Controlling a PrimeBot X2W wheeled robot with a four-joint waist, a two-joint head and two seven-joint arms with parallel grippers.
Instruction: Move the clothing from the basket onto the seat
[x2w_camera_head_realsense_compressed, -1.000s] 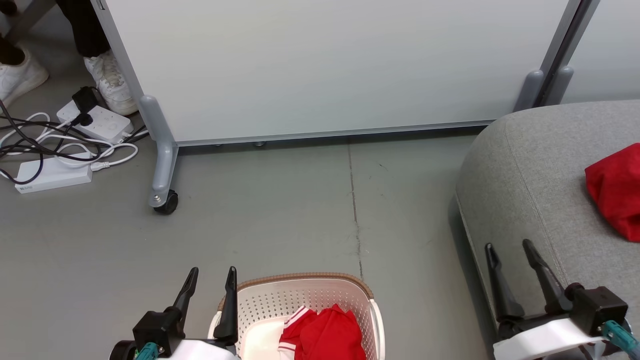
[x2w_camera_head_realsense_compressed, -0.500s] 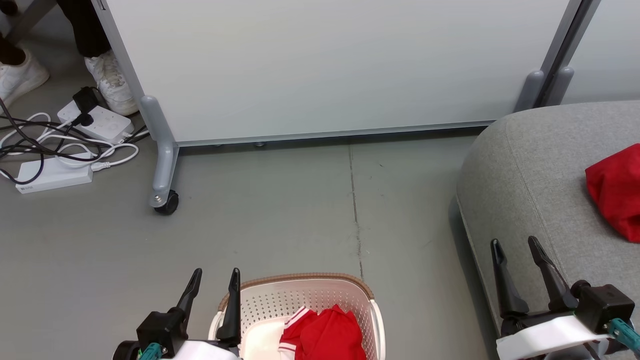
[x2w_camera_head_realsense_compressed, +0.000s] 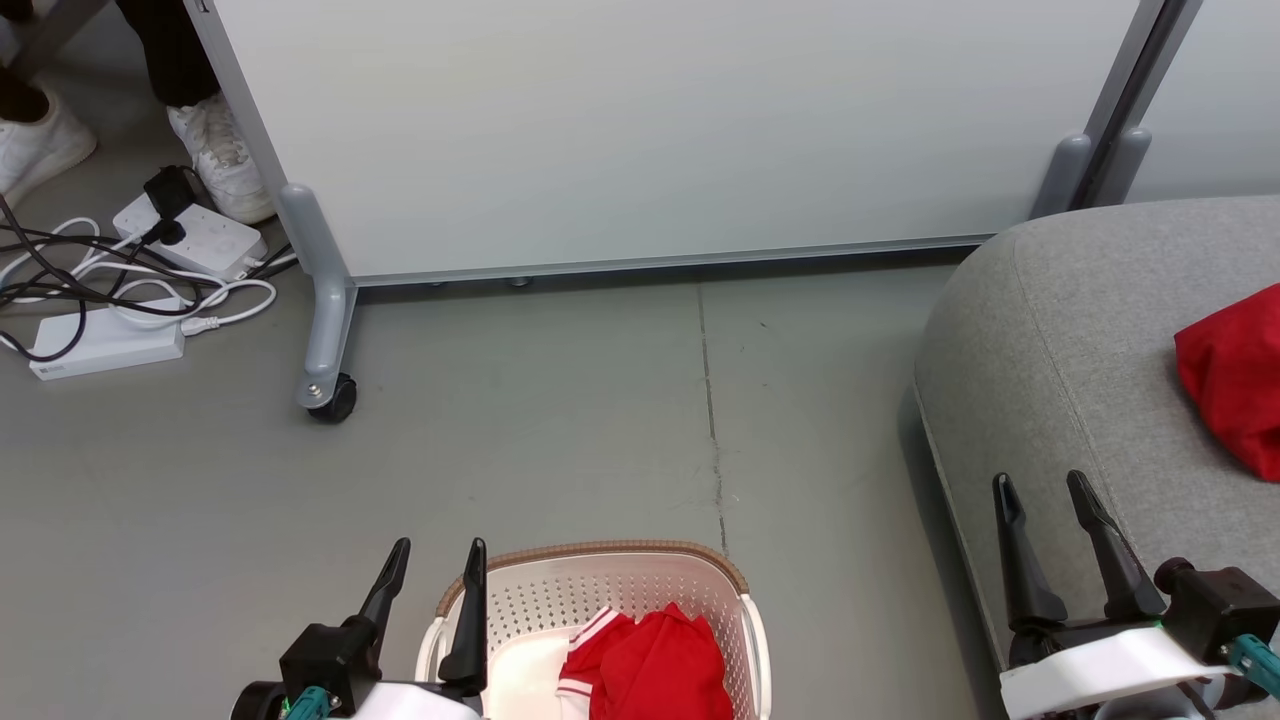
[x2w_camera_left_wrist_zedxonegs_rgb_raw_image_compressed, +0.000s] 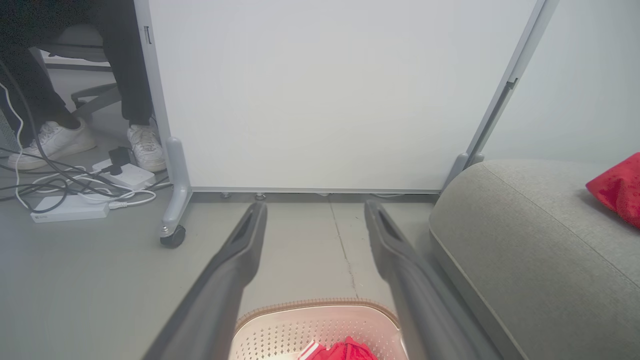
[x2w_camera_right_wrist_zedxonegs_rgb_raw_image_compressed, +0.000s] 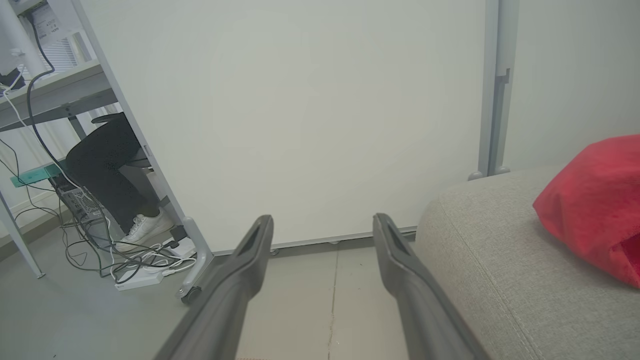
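- grey floor (x2w_camera_head_realsense_compressed: 560, 420) fills the middle of the head view, w/ a thin crack line running down toward the bottom centre.
- white partition panel (x2w_camera_head_realsense_compressed: 640, 130) spans the top, standing on grey legs; black castor (x2w_camera_head_realsense_compressed: 332, 400) under the leg at left-centre.
- upper left: white power strips (x2w_camera_head_realsense_compressed: 190, 240) w/ tangled black + white cables (x2w_camera_head_realsense_compressed: 60, 290), and a person's white shoes (x2w_camera_head_realsense_compressed: 222, 165) by the panel's edge.
- basket (x2w_camera_head_realsense_compressed: 600, 550) at bottom centre: white perforated walls, brown rim, cut off by the bottom edge.
- red garment w/ white striped trim (x2w_camera_head_realsense_compressed: 655, 670) lies bunched inside it, toward the right wall.
- seat (x2w_camera_head_realsense_compressed: 1060, 330) at the right edge: big grey cushion w/ a seam, apart from the basket, floor between.
- second red garment (x2w_camera_head_realsense_compressed: 1235, 375) lies on the seat at far right, partly out of frame.
- left gripper (x2w_camera_head_realsense_compressed: 439, 548) at bottom left, fingers spread wide, holding nothing; one finger overlaps the basket's left rim in the pic, can't tell if touching.
- right gripper (x2w_camera_head_realsense_compressed: 1039, 480) at bottom right, over the seat's front edge, fingers wide apart, holding nothing, well apart from the garment on the seat.
- wrist views: each pair of fingers has floor + panel showing between, the left pair also the basket + red garment.
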